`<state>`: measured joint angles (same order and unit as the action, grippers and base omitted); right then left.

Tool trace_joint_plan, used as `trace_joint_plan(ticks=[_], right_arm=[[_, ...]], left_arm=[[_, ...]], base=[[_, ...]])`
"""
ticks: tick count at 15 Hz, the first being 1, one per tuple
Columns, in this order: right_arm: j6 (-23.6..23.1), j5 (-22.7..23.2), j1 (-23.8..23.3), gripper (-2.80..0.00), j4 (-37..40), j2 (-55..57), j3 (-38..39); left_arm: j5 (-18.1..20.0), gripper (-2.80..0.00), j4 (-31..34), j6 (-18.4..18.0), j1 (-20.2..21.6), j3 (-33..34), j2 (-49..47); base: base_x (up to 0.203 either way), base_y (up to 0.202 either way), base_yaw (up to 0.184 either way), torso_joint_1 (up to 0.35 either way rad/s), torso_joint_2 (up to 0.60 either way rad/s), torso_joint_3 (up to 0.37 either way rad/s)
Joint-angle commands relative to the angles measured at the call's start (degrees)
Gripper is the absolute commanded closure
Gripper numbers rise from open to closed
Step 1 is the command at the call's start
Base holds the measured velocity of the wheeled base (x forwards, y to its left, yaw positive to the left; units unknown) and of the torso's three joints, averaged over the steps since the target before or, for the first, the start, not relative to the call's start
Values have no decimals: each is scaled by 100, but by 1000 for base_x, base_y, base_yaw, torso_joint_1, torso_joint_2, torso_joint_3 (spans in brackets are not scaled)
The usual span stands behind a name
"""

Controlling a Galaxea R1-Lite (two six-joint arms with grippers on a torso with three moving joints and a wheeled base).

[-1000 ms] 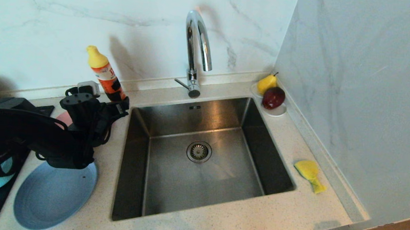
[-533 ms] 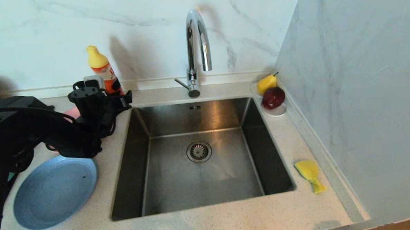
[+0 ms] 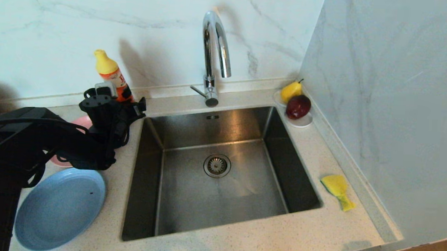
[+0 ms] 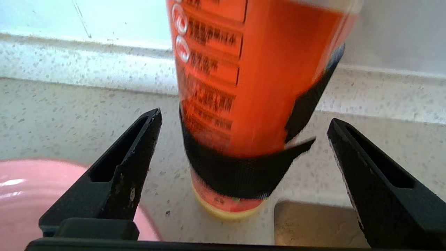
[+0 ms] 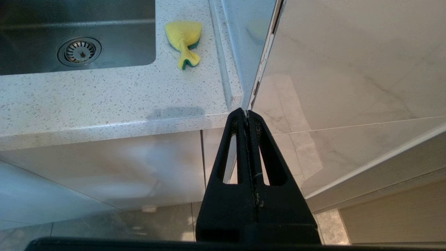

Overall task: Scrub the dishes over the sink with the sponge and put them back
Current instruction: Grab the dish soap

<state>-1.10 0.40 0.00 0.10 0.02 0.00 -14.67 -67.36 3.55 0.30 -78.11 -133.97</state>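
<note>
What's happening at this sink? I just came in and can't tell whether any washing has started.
Not yet. The left hand, fingers wide open, is at the orange detergent bottle behind the pink plate, with the bottle between its fingers but not gripped. The pale-blue plate lies on the counter left of the sink, which has nothing in it. The sponge lies untouched on the counter to the sink's right. The right hand hangs shut out past the counter's front edge.

My left arm (image 3: 38,143) hides most of pink plate (image 3: 81,122); bowl unseen. Orange bottle (image 4: 251,87) blurred, top cut off, label unreadable.
</note>
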Motion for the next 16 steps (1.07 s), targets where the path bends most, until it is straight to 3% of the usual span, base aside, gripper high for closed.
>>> trace_joint_plan(ticks=[1,10,11,16], right_arm=[[-5,4,0,0,-1,-7,0],[-5,4,0,0,-1,-2,0],[-5,4,0,0,-1,-4,0],[-5,4,0,0,-1,-2,0]], left_arm=[[-36,-280,-5,6,5,-130,-68],[-72,-280,136,3,18,-462,-231],[-93,0,203,-8,21,-543,-251],[-116,0,295,-21,66,-918,-500]], base=[[0,0,0,0,0,0],[0,0,0,0,0,0],[0,0,0,0,0,0],[0,0,0,0,0,0]])
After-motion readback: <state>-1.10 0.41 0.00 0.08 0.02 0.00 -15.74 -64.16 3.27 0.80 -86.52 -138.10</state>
